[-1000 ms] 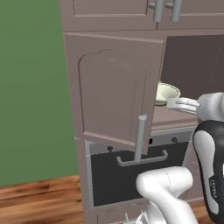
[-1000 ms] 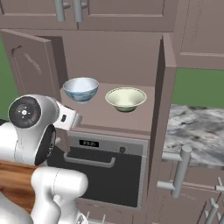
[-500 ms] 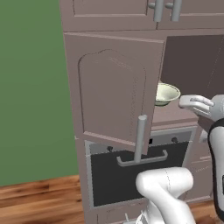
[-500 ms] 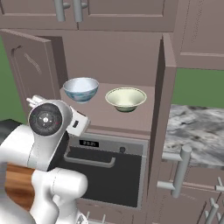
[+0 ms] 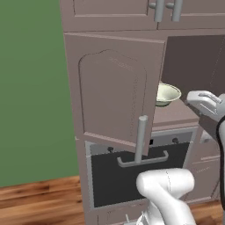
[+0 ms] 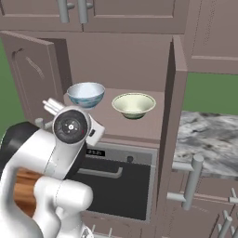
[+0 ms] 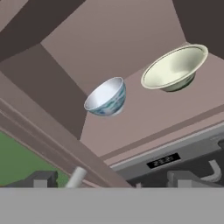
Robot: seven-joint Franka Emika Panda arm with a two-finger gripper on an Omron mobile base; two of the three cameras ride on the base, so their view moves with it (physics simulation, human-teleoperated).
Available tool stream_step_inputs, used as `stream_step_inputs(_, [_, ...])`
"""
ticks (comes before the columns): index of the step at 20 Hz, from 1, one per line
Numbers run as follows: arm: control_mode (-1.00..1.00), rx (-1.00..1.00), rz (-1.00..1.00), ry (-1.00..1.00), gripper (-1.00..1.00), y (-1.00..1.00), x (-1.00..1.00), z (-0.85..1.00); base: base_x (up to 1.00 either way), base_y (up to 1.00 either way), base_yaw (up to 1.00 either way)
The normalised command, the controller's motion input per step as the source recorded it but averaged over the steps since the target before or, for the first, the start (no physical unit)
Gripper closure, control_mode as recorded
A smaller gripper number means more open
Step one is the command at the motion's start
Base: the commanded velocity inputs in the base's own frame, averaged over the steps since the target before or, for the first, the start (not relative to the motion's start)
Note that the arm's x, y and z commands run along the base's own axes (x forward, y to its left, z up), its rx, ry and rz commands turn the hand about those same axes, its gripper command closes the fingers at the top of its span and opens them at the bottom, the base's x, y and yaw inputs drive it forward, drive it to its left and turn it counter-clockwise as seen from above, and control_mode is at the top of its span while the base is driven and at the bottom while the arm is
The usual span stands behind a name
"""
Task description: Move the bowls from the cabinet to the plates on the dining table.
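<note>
The tall mauve-brown wooden cabinet [image 6: 139, 56] stands with both arched-panel doors swung open, showing a bare shelf of the same colour. On that shelf sit two small round glossy bowls. The white bowl with a pale blue tint [image 6: 86, 95] is on the left of the shelf in the right base view, and the pale cream-green bowl [image 6: 134, 105] sits beside it to the right, with a clear gap between them. Both stand upright on their bases. In the hand view the white-blue bowl [image 7: 106, 97] lies near the middle of the picture and the cream-green bowl [image 7: 175, 68] toward the upper right; the whole view is rolled, so the shelf slopes across it. In the left base view the cream-green bowl [image 5: 167, 94] peeks out past the edge of the open left door [image 5: 115, 92], whose grey cylindrical bar handle [image 5: 140, 138] hangs in front of the oven.

The claw [image 7: 111, 180] is spread wide, its two dark tips far apart at the bottom of the hand view and nothing between them. It is outside the cabinet, in front of the shelf and apart from both bowls, looking in toward the white-blue one.

Below the shelf is a dark oven front [image 6: 118, 186] with a curved handle. To the right, past the open right door, a slab of grey-and-white veined marble tabletop [image 6: 209, 139] shows.
</note>
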Motion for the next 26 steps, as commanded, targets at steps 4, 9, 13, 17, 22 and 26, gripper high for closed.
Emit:
stream_step_inputs(4, [-1.00, 0.06, 0.00, 0.04, -1.00, -0.04, 0.17, -0.05, 0.00, 0.00, 0.00])
stream_step_inputs(9, [-1.00, 0.00, 0.00, 0.02, -1.00, 0.00, 0.34, -0.11, 0.00, 0.00, 0.00])
stream_step_inputs(13, [-1.00, 0.00, 0.00, 0.02, -1.00, 0.00, 0.48, -0.06, 0.00, 0.00, 0.00])
stream_step_inputs(17, [-1.00, 0.02, 0.00, 0.03, -1.00, 0.00, 0.48, 0.00, 0.00, 0.00, 0.00])
stream_step_inputs(22, [-1.00, 0.02, 0.00, 0.05, -1.00, 0.00, 0.41, -0.07, 0.00, 0.00, 0.00])
stream_step_inputs(26, [-1.00, 0.01, 0.01, 0.07, -1.00, 0.01, 0.42, -0.18, 0.00, 0.00, 0.00])
